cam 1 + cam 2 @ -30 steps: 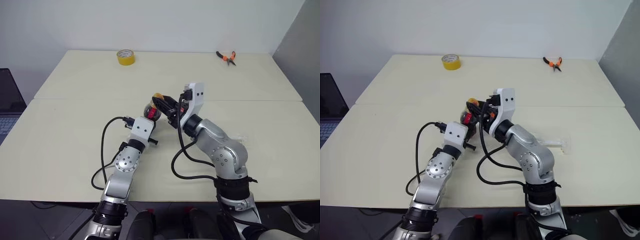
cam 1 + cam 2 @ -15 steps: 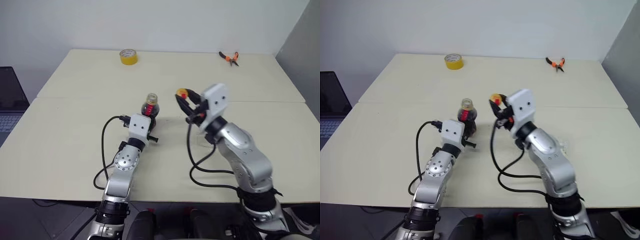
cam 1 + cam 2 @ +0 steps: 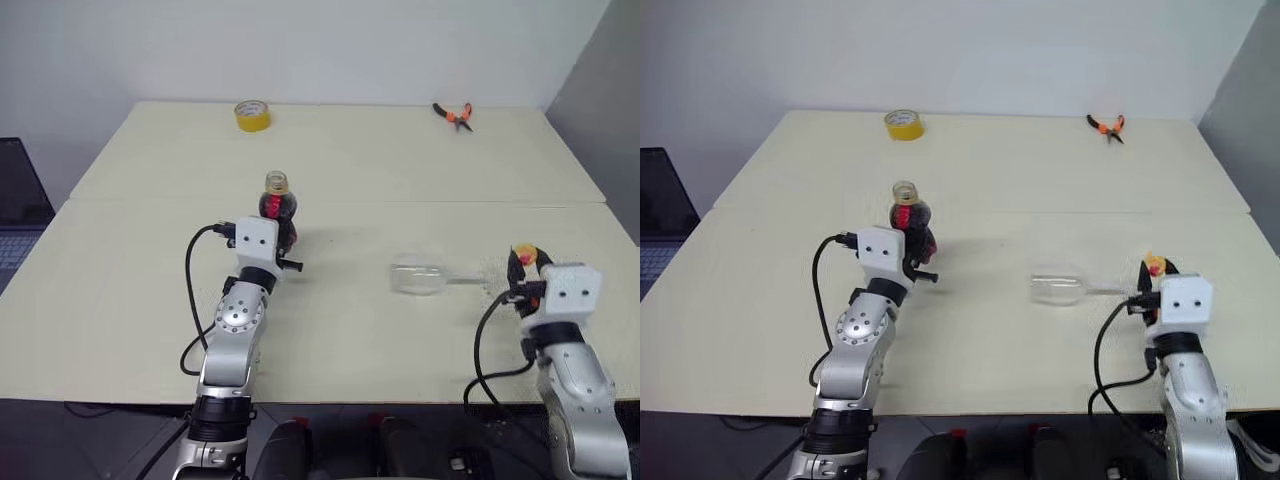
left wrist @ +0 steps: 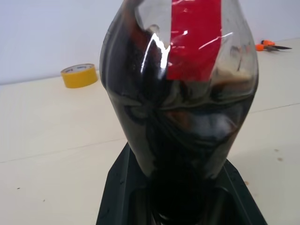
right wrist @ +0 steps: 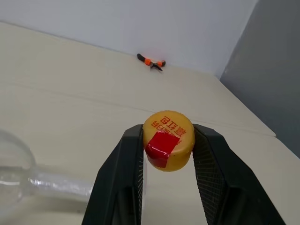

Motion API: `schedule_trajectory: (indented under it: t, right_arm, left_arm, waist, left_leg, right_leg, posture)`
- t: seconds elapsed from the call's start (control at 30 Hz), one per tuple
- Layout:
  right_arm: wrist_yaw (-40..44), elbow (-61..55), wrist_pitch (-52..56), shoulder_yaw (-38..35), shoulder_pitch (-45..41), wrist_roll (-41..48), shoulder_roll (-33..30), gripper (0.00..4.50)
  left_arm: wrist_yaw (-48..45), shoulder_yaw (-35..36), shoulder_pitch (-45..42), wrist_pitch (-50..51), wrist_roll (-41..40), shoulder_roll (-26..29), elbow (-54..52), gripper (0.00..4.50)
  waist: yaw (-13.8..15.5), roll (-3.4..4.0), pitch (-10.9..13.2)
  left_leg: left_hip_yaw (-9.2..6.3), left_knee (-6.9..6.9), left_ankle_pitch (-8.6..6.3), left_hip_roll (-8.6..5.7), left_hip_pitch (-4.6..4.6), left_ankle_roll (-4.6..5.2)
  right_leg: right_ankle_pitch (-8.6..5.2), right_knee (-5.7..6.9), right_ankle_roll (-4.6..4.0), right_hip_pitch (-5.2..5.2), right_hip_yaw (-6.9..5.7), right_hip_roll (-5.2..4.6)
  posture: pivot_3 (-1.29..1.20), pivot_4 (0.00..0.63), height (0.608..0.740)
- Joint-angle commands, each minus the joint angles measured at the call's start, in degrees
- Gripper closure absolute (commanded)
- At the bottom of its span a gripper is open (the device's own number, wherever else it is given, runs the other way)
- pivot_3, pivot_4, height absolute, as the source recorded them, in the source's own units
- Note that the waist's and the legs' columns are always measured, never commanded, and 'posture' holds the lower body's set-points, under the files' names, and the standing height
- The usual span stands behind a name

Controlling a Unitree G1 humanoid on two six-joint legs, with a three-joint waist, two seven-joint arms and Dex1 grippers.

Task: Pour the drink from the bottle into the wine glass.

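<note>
While your left gripper (image 3: 272,228) pinched small clear plastic bottle (image 3: 277,205) of dark cola upright, left-centre, mouth uncapped for pouring, right gripper (image 5: 168,154) clamped yellow cap (image 5: 168,139) near right edge. Clear stemmed wine glass (image 3: 420,278) lay sideways between; you'd likely need it upright.

Bright, even light — soft shadows
</note>
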Motion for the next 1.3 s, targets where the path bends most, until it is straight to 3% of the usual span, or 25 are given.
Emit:
schedule_trajectory:
  t: [0.03,0.47,0.67,0.8,1.1,1.3]
  right_arm:
    - [-0.95,2.23,-6.35,-1.13,2.83,-0.23,1.59,3.29]
    - [-1.08,10.12,4.57,-3.16,1.18,2.7,1.16,3.29]
    - [-1.91,8.49,10.99,-4.64,0.26,7.01,2.74,1.28]
    - [-1.88,6.82,9.05,-4.7,-0.03,8.26,4.26,0.0]
    - [1.04,0.14,-6.37,1.54,-1.4,2.15,2.68,0.0]
    - [5.45,-3.06,-5.51,6.19,-5.93,4.26,0.06,0.0]
  left_arm:
    - [0.52,-0.22,-0.93,-1.43,-0.1,-0.08,-2.59,3.88]
    - [0.71,-0.46,-0.69,-1.22,0.16,0.18,-2.5,3.88]
    - [0.89,-0.48,-0.65,-1.33,0.14,0.28,-2.33,3.88]
    - [0.99,-0.42,-0.76,-1.4,0.08,0.35,-2.16,3.88]
    - [1.43,0.44,-0.88,-1.41,-0.31,0.7,-1.49,3.88]
    - [2.26,2.4,-1.17,-1.15,-0.89,0.66,-0.44,3.88]
  waist:
    - [-0.06,0.0,0.0]
    - [0.11,0.0,0.0]
    - [0.09,-0.01,-0.01]
    - [-0.05,-0.01,-0.01]
    - [-0.03,0.0,-0.01]
    - [-0.05,0.0,-0.01]
  left_leg:
    - [-0.01,0.0,0.0,0.02,0.03,0.0]
    - [0.02,0.0,0.01,0.0,0.02,-0.02]
    - [0.01,0.0,0.0,0.0,0.03,-0.01]
    - [0.0,-0.01,0.0,0.01,0.04,-0.01]
    - [0.0,0.01,0.0,-0.01,0.02,-0.01]
    - [-0.02,0.01,0.09,-0.01,0.02,-0.15]
  right_leg:
    - [0.0,0.0,0.0,0.02,0.0,0.02]
    - [0.0,-0.03,-0.01,0.05,0.03,0.01]
    - [0.0,-0.03,-0.01,0.08,0.02,0.01]
    - [0.0,-0.03,-0.01,0.08,0.02,0.02]
    - [0.0,-0.04,0.0,0.06,0.02,0.02]
    - [0.0,-0.03,-0.01,0.08,-0.01,0.02]
  posture:
    - [0.0,0.15,0.74]
    - [0.0,0.15,0.74]
    - [0.0,0.15,0.74]
    - [0.0,0.15,0.74]
    - [0.0,0.15,0.74]
    - [0.0,0.15,0.74]
